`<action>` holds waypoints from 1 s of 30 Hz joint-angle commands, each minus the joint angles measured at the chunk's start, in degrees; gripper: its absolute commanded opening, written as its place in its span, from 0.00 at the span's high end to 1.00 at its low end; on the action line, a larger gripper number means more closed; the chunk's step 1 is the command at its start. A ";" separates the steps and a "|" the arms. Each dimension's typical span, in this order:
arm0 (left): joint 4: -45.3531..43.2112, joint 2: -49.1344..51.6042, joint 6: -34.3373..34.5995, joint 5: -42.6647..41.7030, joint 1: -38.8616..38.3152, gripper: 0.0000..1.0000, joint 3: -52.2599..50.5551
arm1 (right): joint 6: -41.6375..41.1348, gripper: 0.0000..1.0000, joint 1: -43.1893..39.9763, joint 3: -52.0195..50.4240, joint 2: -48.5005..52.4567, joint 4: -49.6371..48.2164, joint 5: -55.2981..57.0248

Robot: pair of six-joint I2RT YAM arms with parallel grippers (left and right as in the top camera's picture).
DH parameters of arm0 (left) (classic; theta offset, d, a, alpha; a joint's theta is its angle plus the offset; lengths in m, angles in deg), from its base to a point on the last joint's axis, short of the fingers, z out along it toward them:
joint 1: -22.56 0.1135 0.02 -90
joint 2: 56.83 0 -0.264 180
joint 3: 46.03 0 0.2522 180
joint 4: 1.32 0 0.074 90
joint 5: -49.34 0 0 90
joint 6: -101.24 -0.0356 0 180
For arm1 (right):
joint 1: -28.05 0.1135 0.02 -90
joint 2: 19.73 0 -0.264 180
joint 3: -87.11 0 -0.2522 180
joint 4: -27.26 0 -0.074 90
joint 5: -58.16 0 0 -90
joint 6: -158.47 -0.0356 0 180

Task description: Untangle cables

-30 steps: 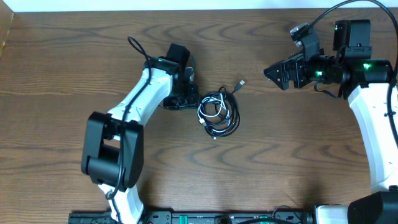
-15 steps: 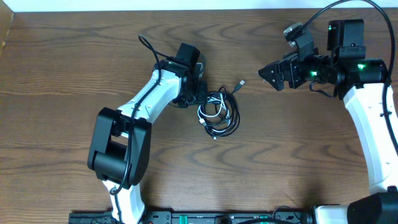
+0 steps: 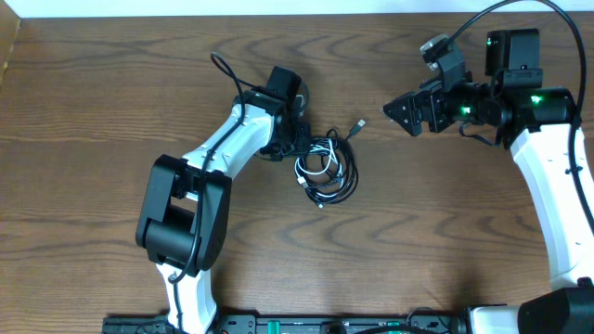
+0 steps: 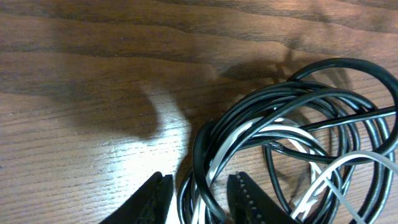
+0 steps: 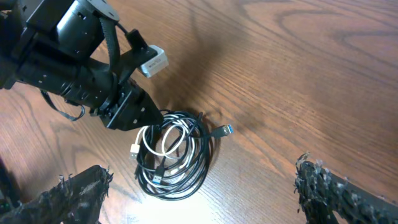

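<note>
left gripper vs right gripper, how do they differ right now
The left gripper is down at the cables, jaws set narrow astride black strands. The right gripper sits apart from the cables, jaws wide and holding nothing. Both face the tangle.

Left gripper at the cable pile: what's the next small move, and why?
Probably close the left gripper on the strands between its jaws. In the left wrist view its fingers straddle black loops at the edge of the cables, with a gap showing beside one finger, so nothing is clamped yet. The right gripper hangs open, off to the side.
</note>
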State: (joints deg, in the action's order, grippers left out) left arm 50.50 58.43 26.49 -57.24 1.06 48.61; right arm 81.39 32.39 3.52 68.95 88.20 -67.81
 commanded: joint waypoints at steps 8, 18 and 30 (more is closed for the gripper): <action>-2.58 0.50 1.46 0.83 -0.13 0.69 -2.12 | -0.70 0.06 1.01 -0.07 0.48 -0.02 0.04; -0.72 -4.72 3.08 0.81 0.00 0.92 -0.94 | -2.51 0.06 1.03 -0.07 0.48 -0.28 0.02; -2.14 -26.08 5.51 0.09 -0.13 0.92 1.49 | -8.66 0.29 5.86 -0.07 0.48 -3.89 -1.29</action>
State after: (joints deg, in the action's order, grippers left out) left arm 47.99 35.59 29.52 -56.84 1.02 49.07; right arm 75.03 35.71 3.52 68.95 85.03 -68.09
